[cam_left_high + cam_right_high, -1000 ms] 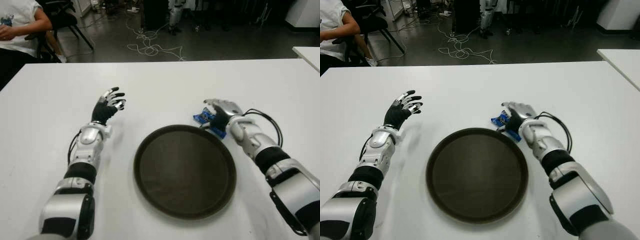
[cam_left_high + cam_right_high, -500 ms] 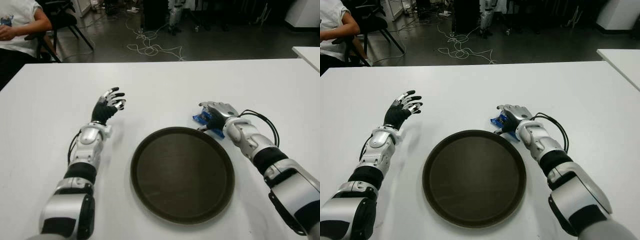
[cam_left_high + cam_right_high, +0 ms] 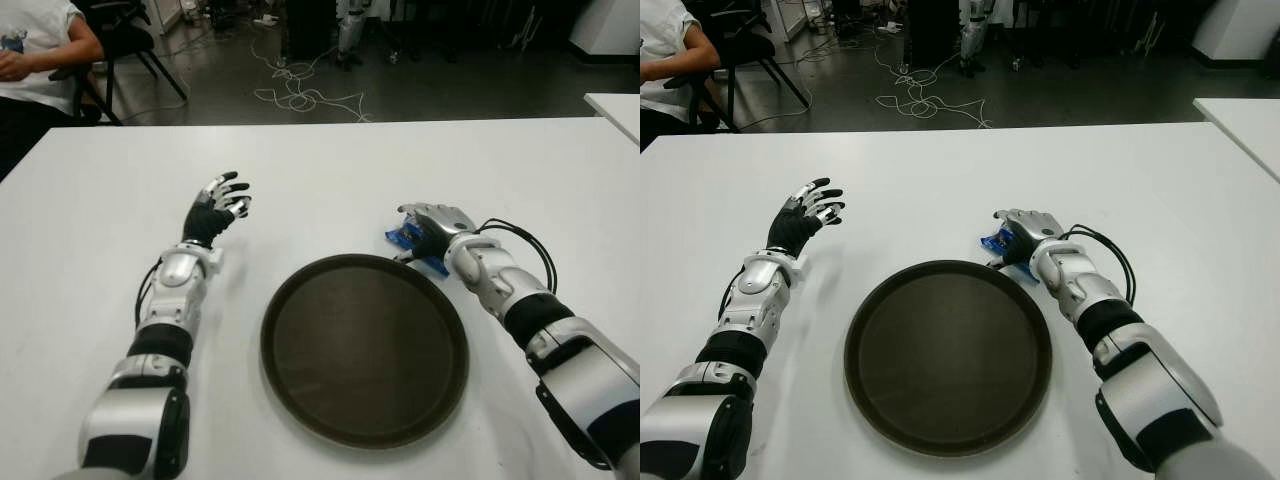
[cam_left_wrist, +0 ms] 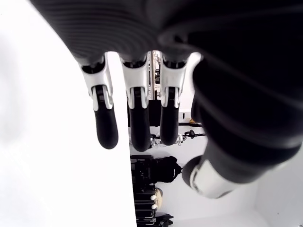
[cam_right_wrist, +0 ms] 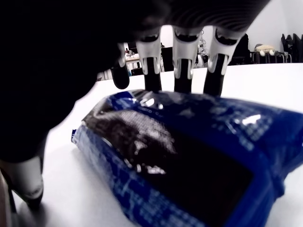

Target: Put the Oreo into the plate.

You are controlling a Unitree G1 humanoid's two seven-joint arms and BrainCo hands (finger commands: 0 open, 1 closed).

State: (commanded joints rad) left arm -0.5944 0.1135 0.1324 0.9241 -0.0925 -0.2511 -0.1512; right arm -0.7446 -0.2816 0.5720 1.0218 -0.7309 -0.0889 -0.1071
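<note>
Both eye views looked forward and down from the head, sharing the white table (image 3: 330,160), the plate (image 3: 365,350) at lower centre, and both arms. Each wrist camera sat very close behind its own fingers, the right one over the blue Oreo pack (image 5: 189,156)

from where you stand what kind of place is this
Probably a robotics lab or workshop: loose cables sprawl over the dark floor beyond the white table, another robot's legs stand at the back, and a seated person waits at the table's far left corner.
</note>
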